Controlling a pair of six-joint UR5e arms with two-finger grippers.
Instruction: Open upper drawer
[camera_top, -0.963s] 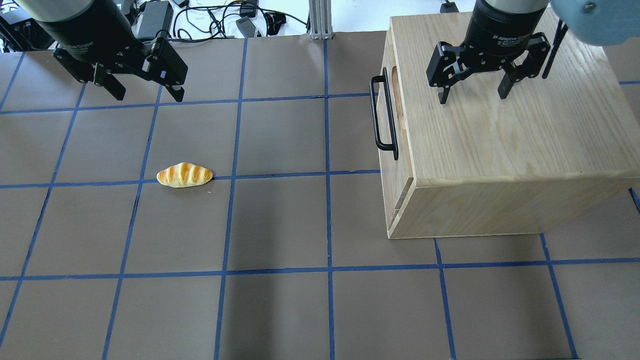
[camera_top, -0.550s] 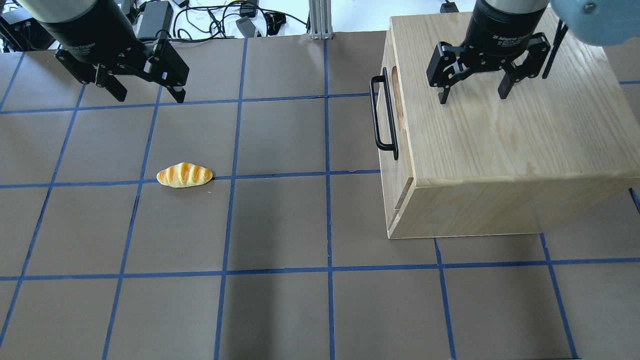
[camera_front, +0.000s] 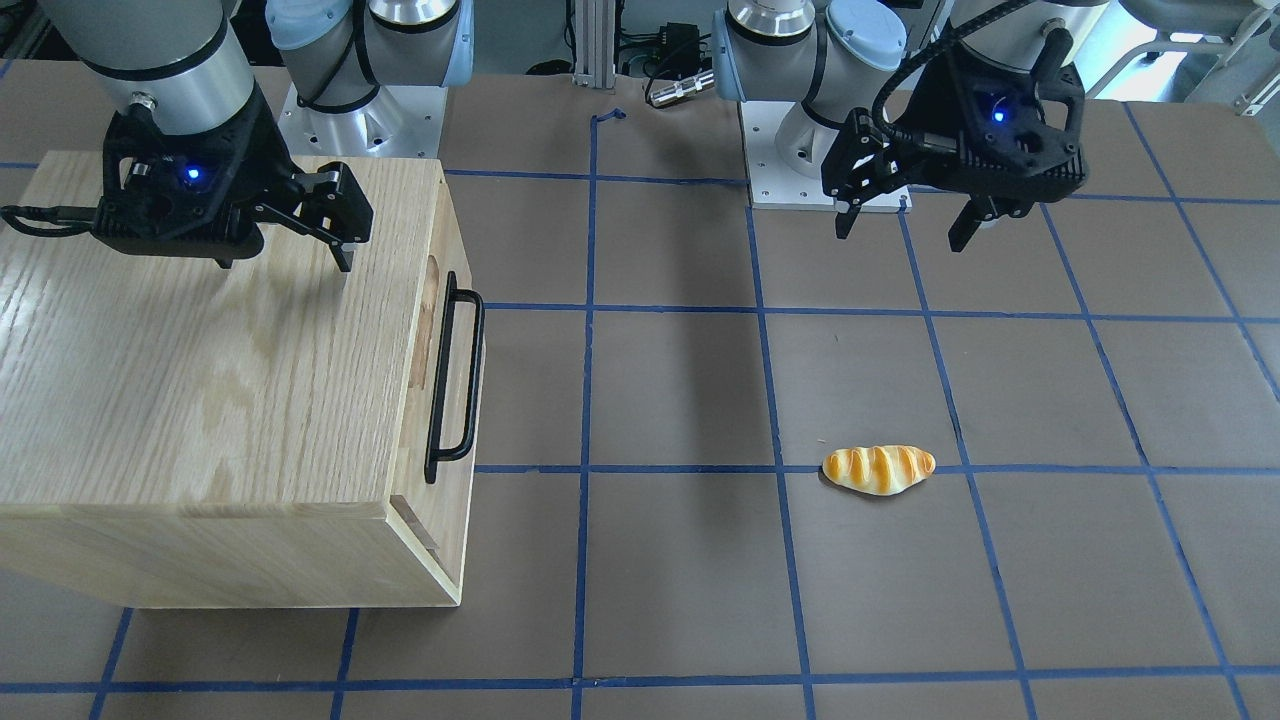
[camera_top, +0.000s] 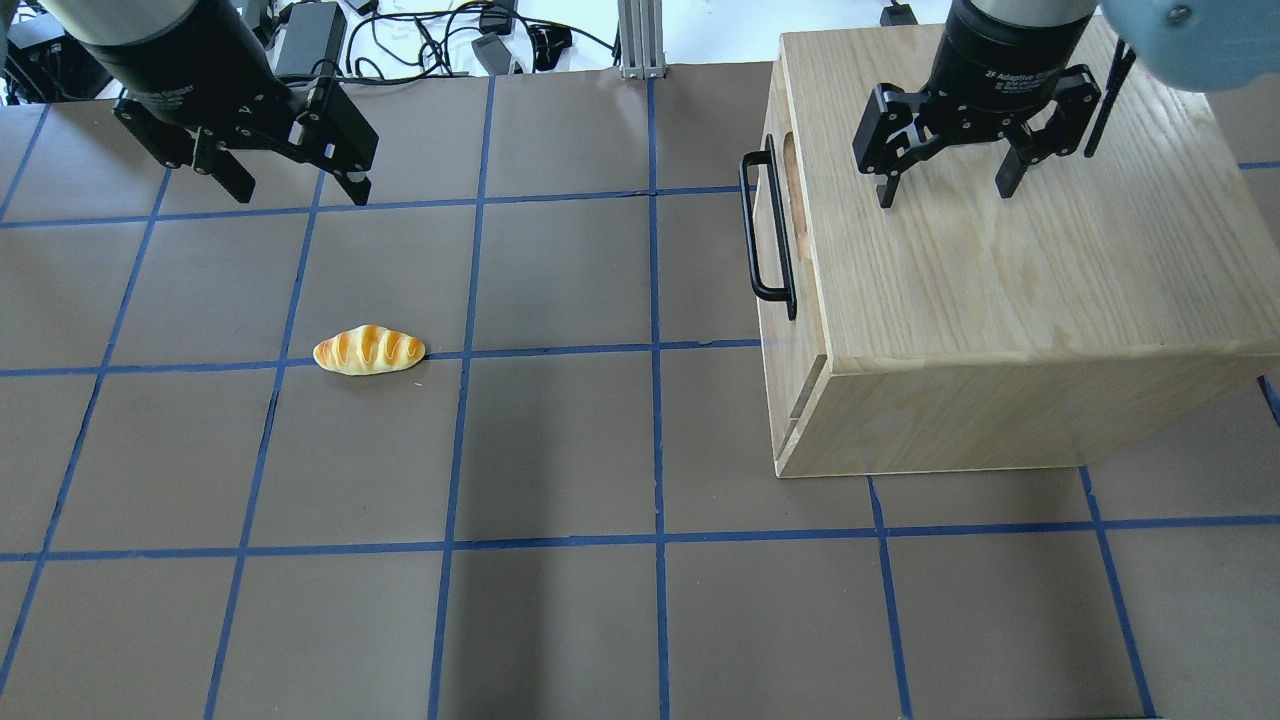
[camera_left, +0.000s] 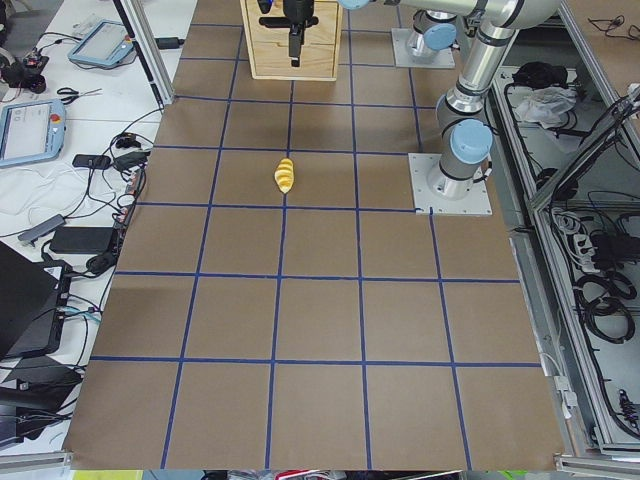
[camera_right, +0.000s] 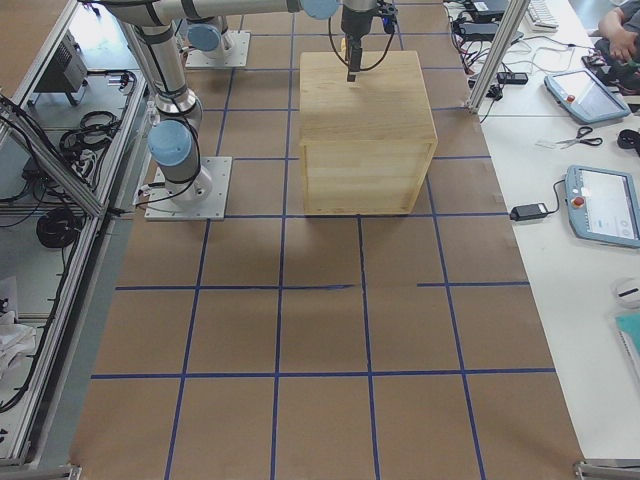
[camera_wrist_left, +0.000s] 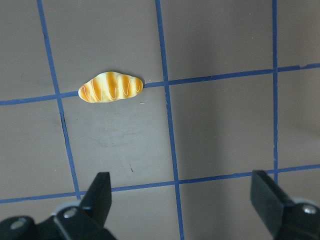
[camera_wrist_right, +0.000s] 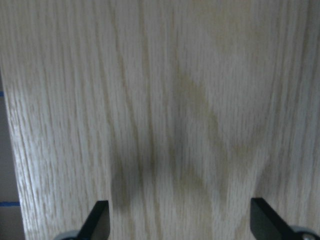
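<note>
Left pincer (camera_top: 298, 190): upper left of the overhead view, pointing down, jaws spread wide. Wrist cam shows both fingers (camera_wrist_left: 100, 192) far apart at the bottom edge. Right pincer (camera_top: 945, 195): upper right of the overhead view, pointing down, jaws equally wide. Both arms come in from the top edge.

The drawer (camera_top: 783, 255) is sitting shut, its pale-wood front standing upright and lying flush in the cabinet (camera_top: 1000, 290) face. Its long black bar handle (camera_top: 757, 235) is running along the panel, an oval slot (camera_top: 793, 182) showing just behind it.
</note>
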